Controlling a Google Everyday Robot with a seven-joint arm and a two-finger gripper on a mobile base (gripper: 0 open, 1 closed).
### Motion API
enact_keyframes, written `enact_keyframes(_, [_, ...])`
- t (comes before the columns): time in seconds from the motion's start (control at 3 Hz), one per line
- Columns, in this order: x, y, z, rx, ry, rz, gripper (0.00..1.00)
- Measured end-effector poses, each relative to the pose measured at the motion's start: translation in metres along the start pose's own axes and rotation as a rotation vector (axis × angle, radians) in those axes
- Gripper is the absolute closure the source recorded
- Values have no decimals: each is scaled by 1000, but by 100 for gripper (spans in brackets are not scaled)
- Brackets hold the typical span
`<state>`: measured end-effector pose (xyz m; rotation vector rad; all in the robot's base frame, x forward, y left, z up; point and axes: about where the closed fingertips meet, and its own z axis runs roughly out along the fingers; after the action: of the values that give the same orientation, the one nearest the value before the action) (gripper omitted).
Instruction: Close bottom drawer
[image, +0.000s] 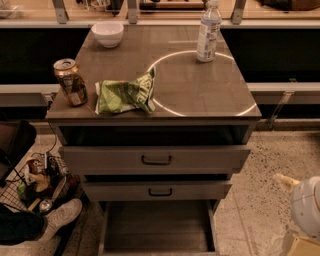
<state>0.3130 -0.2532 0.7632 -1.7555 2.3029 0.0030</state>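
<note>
The bottom drawer (157, 225) of the grey cabinet (155, 125) is pulled far out toward me. It is a wide shallow grey tray, bare inside. Its front panel lies at the frame's lower edge. The two upper drawers, each with a black loop handle (156, 160), stick out a little. My gripper (285, 184) is at the lower right, beside the cabinet and above the floor. It is to the right of the bottom drawer and apart from it. Only its pale tip and the white rounded arm part (307, 207) show.
On the cabinet top stand a white bowl (108, 33), a water bottle (208, 31), a drink can (71, 82) and a green chip bag (125, 94). A wire basket of clutter (37, 182) and a person's white shoe (62, 216) are on the floor to the left.
</note>
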Motion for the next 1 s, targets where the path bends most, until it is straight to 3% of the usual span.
enact_keyframes(0.67, [82,58,160,-87,46,98,0])
enact_keyframes(1.0, [105,78,228,-102,68,103,0])
